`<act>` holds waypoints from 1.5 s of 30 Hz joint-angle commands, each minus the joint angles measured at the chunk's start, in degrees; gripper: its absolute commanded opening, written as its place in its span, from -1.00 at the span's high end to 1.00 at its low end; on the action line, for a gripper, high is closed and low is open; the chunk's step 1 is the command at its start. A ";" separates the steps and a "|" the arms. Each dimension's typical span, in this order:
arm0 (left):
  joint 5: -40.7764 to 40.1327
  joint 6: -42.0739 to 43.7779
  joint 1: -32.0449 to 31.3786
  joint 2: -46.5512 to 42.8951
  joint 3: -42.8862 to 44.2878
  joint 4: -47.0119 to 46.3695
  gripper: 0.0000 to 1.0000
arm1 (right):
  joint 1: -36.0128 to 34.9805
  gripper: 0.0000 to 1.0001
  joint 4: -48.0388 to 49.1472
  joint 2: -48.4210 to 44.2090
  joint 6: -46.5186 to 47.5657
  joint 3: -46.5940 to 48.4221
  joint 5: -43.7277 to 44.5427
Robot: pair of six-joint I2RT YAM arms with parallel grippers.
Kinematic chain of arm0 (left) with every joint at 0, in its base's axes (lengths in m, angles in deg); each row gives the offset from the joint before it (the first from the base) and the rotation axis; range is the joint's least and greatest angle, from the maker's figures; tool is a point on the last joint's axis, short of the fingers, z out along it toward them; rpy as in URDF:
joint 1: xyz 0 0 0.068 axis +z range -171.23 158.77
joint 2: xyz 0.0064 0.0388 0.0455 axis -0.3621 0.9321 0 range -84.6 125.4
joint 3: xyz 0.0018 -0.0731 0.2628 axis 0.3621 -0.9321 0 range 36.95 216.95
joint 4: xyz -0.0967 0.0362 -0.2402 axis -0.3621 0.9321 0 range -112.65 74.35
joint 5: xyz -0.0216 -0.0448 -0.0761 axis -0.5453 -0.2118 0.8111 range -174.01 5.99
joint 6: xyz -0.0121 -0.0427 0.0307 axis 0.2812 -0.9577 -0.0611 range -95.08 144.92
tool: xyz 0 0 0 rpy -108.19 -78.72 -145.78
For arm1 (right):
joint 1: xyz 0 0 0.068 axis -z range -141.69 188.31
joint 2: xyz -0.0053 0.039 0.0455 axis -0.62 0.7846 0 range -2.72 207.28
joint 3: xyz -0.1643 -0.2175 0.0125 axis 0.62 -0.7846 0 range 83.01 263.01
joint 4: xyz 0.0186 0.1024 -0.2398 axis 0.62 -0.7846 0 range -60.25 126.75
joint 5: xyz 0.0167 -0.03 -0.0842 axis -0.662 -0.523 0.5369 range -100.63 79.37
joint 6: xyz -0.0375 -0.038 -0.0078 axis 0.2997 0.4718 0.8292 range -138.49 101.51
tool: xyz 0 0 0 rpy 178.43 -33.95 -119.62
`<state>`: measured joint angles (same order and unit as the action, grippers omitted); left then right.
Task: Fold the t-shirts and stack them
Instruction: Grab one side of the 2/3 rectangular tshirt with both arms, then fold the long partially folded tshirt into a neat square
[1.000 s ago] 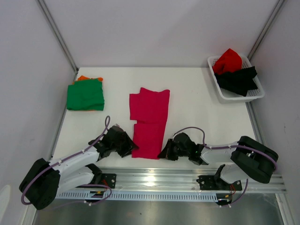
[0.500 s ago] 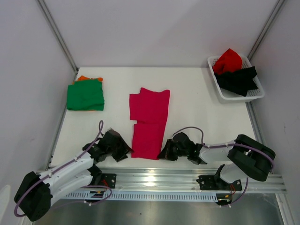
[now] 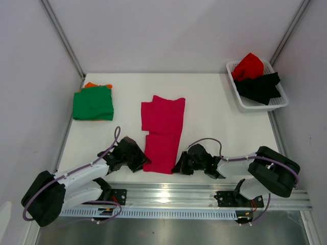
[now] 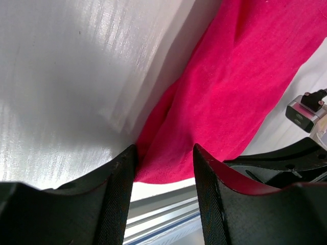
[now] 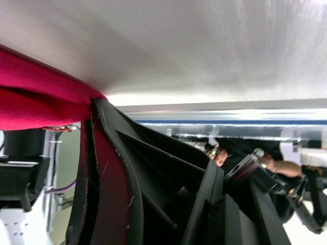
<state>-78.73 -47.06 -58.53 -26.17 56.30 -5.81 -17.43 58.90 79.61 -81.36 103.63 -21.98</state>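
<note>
Far left of the table [image 3: 214,127]: green t-shirt [image 3: 93,104] folded flat, lying on an orange t-shirt [image 3: 91,85] that shows only as a strip at its far edge.

Near left: my left pincer [image 3: 139,162] is low on the table at the near-left corner of the magenta t-shirt [image 3: 163,132]. In the wrist view, the left pincer [image 4: 164,153] has its jaws partway apart with the corner of the magenta t-shirt [image 4: 225,87] lying between them, not pinched.

Centre: the magenta t-shirt lies as a long folded strip running near to far.

Near right: my right pincer [image 3: 180,166] is at the near-right corner. In the wrist view, the right pincer [image 5: 94,104] is clamped tight on the cloth edge [image 5: 36,97].

Far right: white basket [image 3: 278,102] holding a red t-shirt [image 3: 249,65] and a black t-shirt [image 3: 260,86], both bunched.
</note>
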 commanded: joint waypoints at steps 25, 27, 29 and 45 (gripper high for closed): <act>-7.12 7.47 -0.93 4.49 10.34 6.98 0.99 | 5.47 1.00 -7.29 -2.16 8.46 8.02 0.46; -7.39 8.53 -1.02 6.59 13.15 7.33 0.99 | 7.23 1.00 -9.93 -2.95 10.65 10.40 0.54; -7.48 9.23 -0.93 8.09 14.48 7.59 0.99 | 8.37 1.00 -12.20 -4.01 11.80 11.80 0.63; -7.22 17.75 5.73 21.45 39.78 13.82 0.99 | 20.58 1.00 -21.00 -2.96 22.17 24.37 -0.95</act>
<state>-85.27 -33.18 -56.25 -6.08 89.96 6.25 1.04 39.27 75.98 -63.20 122.93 -22.57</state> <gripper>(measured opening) 0.011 0.050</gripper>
